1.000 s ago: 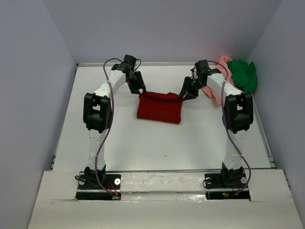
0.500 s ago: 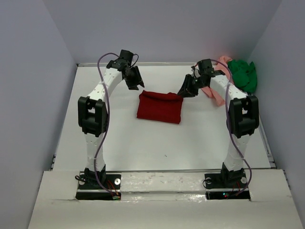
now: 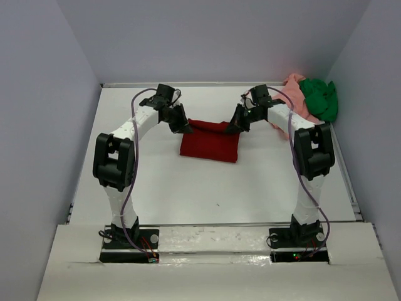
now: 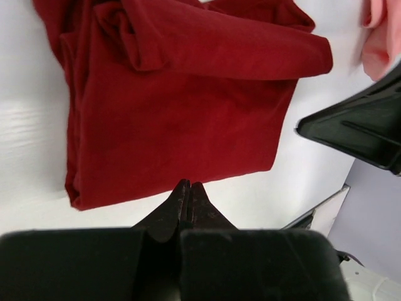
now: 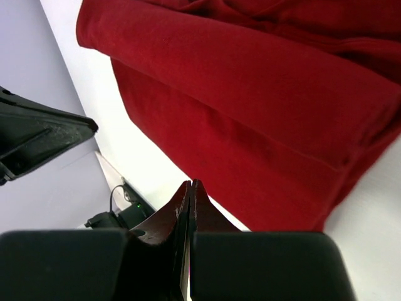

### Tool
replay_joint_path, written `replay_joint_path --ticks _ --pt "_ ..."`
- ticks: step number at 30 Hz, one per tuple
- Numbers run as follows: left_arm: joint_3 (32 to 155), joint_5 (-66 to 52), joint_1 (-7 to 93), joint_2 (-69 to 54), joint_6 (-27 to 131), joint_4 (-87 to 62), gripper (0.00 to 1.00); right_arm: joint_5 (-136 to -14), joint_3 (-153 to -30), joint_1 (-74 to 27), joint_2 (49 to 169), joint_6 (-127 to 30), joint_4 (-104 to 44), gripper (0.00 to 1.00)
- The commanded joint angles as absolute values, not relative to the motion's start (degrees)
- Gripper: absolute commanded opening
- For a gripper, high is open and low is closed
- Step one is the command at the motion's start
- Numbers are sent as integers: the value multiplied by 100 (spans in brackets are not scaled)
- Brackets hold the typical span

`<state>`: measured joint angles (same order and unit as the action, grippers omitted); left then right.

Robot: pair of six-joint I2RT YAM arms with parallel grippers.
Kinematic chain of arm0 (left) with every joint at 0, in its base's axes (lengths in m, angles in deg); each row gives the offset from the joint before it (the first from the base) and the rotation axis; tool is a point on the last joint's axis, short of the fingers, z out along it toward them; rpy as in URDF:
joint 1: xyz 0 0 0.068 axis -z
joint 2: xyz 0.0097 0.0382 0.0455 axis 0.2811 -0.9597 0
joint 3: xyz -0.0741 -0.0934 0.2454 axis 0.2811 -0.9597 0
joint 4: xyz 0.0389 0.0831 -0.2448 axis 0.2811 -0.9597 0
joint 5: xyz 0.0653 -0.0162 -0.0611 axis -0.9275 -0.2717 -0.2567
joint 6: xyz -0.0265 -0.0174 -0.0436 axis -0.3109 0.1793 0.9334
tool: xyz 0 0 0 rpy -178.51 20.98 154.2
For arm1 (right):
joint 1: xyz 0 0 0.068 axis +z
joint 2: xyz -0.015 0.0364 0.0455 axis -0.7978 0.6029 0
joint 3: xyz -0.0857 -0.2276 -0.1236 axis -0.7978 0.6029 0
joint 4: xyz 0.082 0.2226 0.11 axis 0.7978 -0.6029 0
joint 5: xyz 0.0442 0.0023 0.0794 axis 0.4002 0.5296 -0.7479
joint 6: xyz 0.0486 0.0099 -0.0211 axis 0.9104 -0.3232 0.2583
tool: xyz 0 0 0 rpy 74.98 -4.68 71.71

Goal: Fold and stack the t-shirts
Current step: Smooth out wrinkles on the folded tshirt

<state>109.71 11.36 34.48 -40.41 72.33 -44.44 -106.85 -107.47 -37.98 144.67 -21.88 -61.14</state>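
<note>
Red cloth at centre: the dark red t-shirt (image 3: 210, 143), folded, lies mid-tabletop (image 3: 163, 182) between the two arms. Above its far corners hover the left pincer (image 3: 186, 129) and the right pincer (image 3: 230, 129), each with fingers pressed together. Both wrist views show the tips clear above the cloth, with no fabric held. In the far right corner, the crumpled salmon pink t-shirt (image 3: 293, 84) is partly hidden behind the right arm, beside the green t-shirt (image 3: 319, 97).
</note>
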Motion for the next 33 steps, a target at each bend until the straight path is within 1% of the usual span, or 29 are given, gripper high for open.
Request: replay_joint_path --ticks 1,12,17,28,33 --pt "10815 1756 3539 -3824 7233 -3776 0 -11025 -10856 -3605 14709 -1858 -5693 0" --pt "10402 2380 3601 -4123 7471 -2933 0 -11087 -10961 -3359 15070 -1568 -5394 0" --pt "9998 2618 3610 -4378 7541 -2545 0 -10964 -11206 -3306 15219 -1515 -5341 0" --pt "9698 2811 3610 -4967 7506 -1983 0 -10893 -11524 -3201 15404 -1304 -5323 0" --pt "9575 2768 3610 -4958 7445 -1965 0 -10911 -11349 -3025 15361 -1137 -5254 0"
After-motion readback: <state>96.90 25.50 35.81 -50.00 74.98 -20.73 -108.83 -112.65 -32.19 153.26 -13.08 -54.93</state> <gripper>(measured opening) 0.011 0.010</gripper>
